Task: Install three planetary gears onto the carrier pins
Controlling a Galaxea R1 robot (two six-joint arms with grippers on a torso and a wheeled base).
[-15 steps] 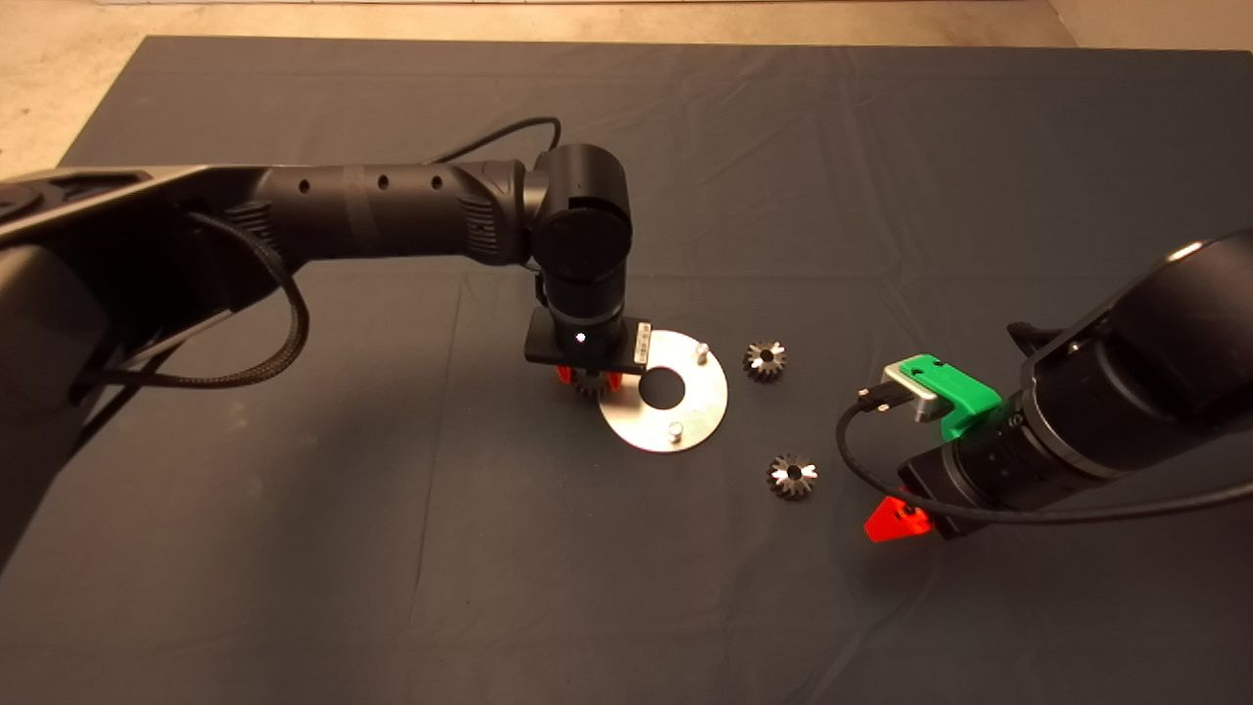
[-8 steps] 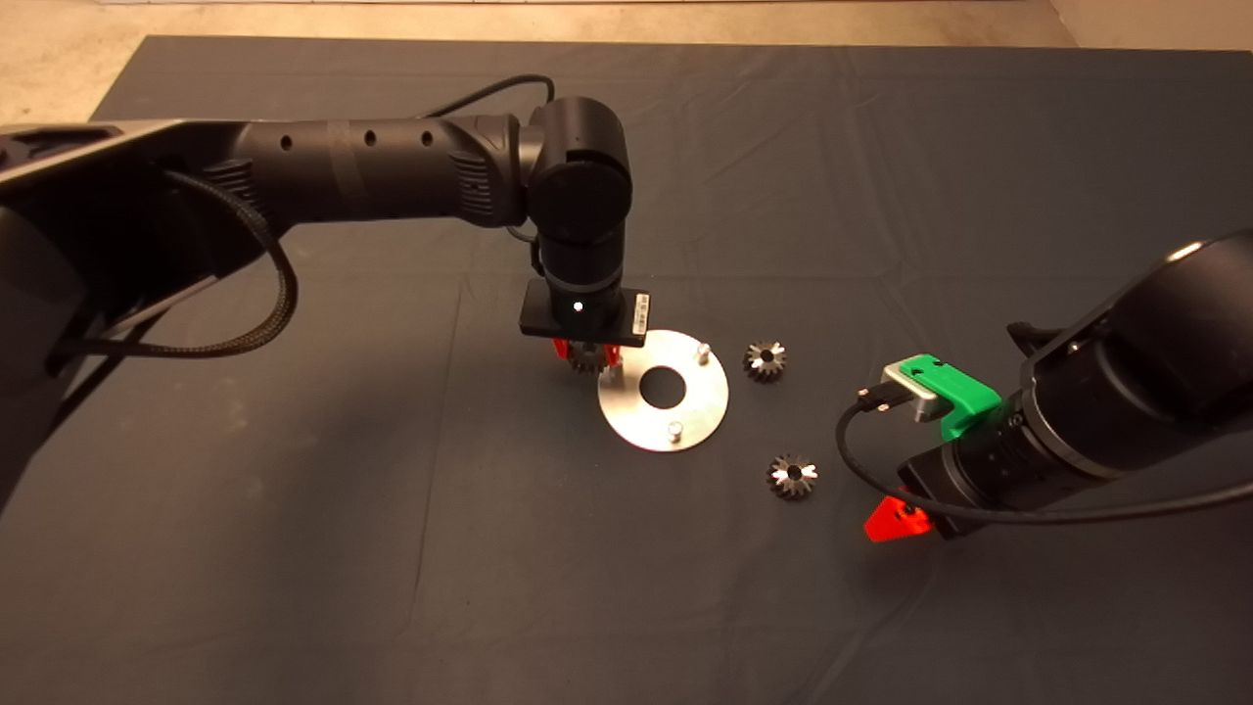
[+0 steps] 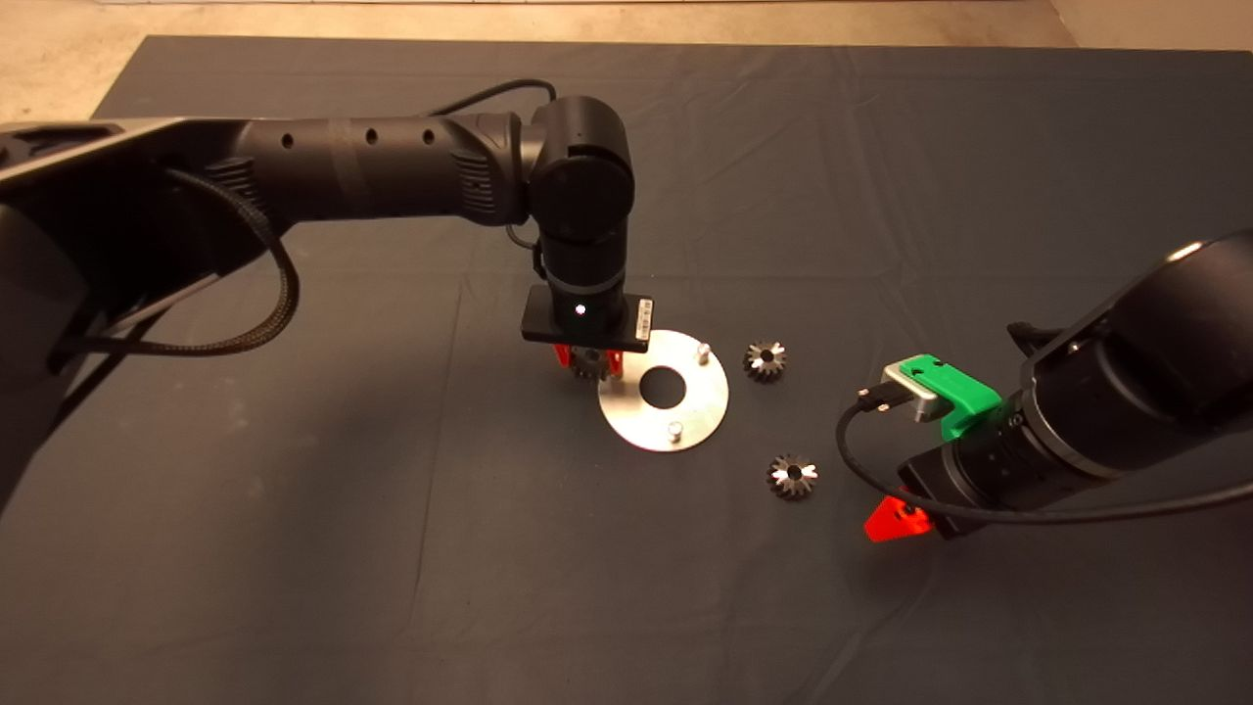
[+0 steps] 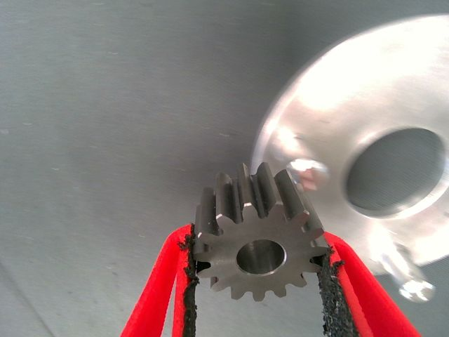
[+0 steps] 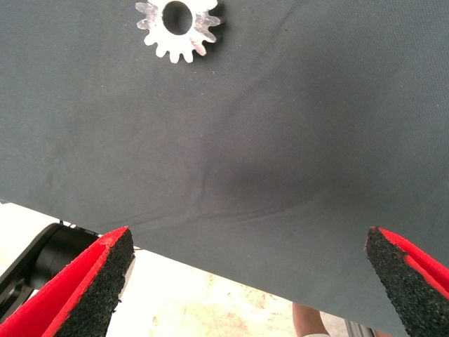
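My left gripper (image 3: 587,362) is shut on a planetary gear (image 4: 258,242), held by its toothed rim just above the left rim of the shiny carrier disc (image 3: 636,416). In the left wrist view the gear sits beside a carrier pin (image 4: 307,168), and a second pin (image 4: 414,288) shows. In the head view two pins (image 3: 702,349) (image 3: 674,429) stand bare; the third is hidden under the gripper. Two more gears (image 3: 765,360) (image 3: 793,475) lie on the mat right of the disc. My right gripper (image 3: 896,519) is open and empty near the nearer gear (image 5: 179,24).
The dark mat (image 3: 294,548) has wrinkles and bare room at left and front. The right arm's cable (image 3: 852,460) loops beside the nearer loose gear. Floor (image 5: 210,302) shows past the mat's edge in the right wrist view.
My left gripper with the gear has shifted slightly up the picture from a second ago, then held almost still. The right arm and loose gears have not moved.
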